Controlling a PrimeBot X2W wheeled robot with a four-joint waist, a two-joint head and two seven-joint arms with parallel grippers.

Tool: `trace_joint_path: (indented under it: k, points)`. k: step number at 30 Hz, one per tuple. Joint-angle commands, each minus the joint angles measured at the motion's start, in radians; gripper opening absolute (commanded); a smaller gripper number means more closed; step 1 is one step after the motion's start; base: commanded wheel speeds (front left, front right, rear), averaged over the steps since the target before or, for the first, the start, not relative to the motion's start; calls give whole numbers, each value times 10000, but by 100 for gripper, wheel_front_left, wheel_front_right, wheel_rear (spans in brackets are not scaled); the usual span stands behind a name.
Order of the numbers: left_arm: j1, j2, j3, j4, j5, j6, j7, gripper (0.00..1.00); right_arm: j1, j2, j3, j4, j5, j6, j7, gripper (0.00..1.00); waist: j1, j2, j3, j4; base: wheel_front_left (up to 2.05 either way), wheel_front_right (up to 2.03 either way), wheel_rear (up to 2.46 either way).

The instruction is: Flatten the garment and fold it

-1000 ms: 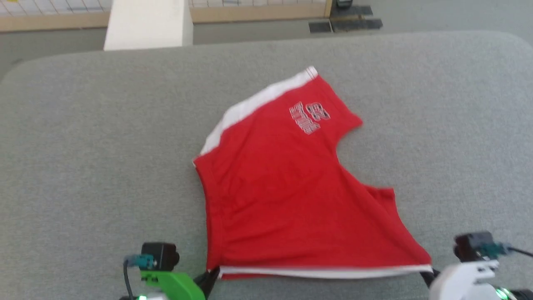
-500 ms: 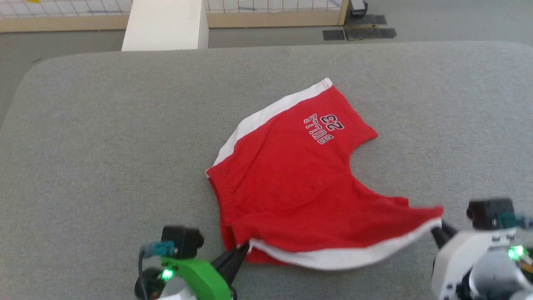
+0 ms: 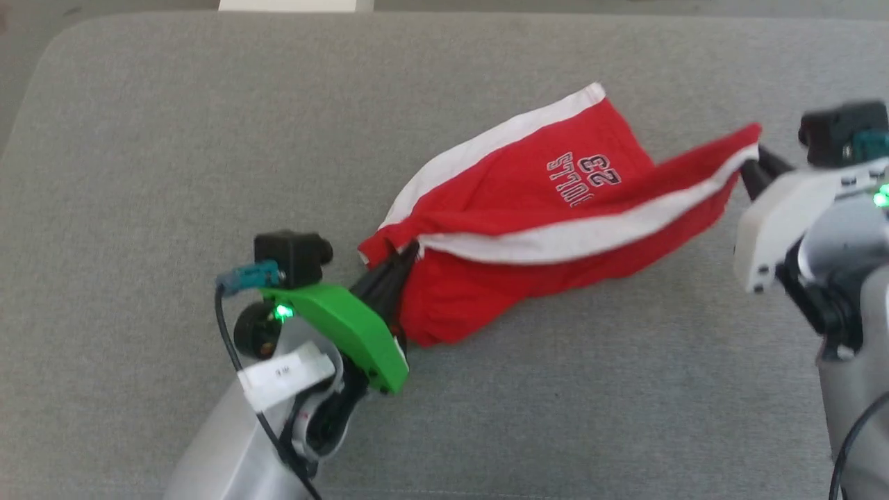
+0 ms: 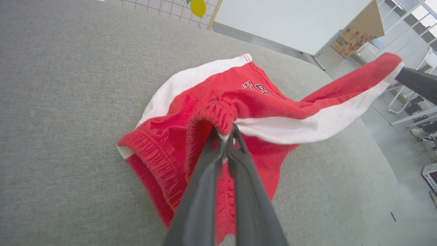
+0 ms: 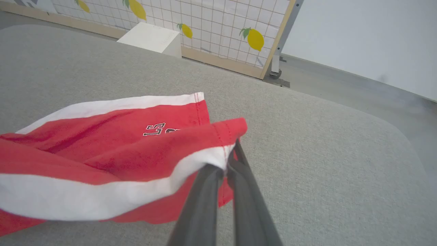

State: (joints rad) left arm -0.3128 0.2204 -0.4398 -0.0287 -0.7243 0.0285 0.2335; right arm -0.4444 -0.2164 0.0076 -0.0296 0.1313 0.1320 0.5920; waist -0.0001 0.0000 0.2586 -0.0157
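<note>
Now L+R jaws clamped on shorts point(image 3: 500, 278) over grey table point(image 3: 173, 139), white box point(image 5: 150, 37) beyond.

Near edge of garment point(image 3: 528, 201) now aloft.

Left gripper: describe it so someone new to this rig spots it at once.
On the grey table lie red shorts, lifted at two ends. The left gripper is shut on the waistband end, left of centre in the head view. Its wrist cover is green, while the right gripper, shut on the hem end, has a white one.
</note>
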Motion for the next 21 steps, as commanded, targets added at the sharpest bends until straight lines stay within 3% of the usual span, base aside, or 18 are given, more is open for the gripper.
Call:
trace_joint_path:
  k: [1,11,21]
  points:
    - [-393,-84,130,211,-20,35,-173,0,-540,-59,119,404,2,-13,-157,0,1,0,630,456,0,0,0]
    - [-1507,-461,570,1583,323,466,-1009,0,-3388,-142,914,3408,-128,-13,-753,0,1,0,1768,909,0,0,0]
    - [-1943,-721,191,2269,427,358,-944,0,-5130,-102,1092,6268,-418,-13,-634,0,1,0,2410,1331,0,0,0]
